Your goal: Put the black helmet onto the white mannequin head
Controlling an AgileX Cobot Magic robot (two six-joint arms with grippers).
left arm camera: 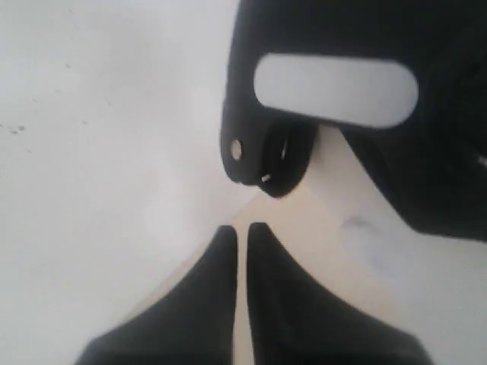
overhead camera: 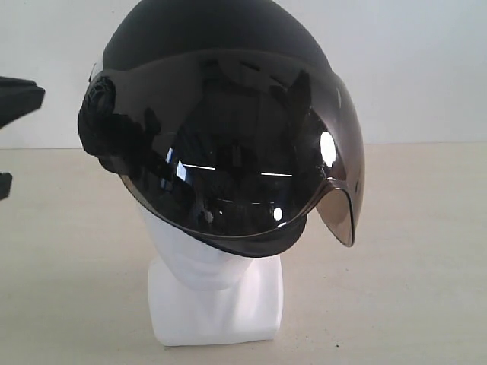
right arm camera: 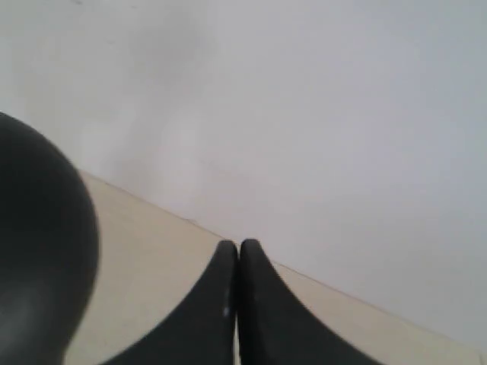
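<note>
Both empty: left pincer [left arm camera: 240, 232], right pincer [right arm camera: 233, 247], tips together.

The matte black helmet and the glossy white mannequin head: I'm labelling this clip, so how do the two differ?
Colour: the matte black helmet with its smoky visor is dark; the glossy white mannequin head is bright. Size: the helmet is wider and overhangs the head. Pose: the helmet sits on top, hiding the face; the head stands on its squarish base. Both are upright.

Bright even light, glare spots on the black helmet [overhead camera: 221, 144], 2 wrist views blurred, walls [right arm camera: 342, 114] perhaps overexposed.
</note>
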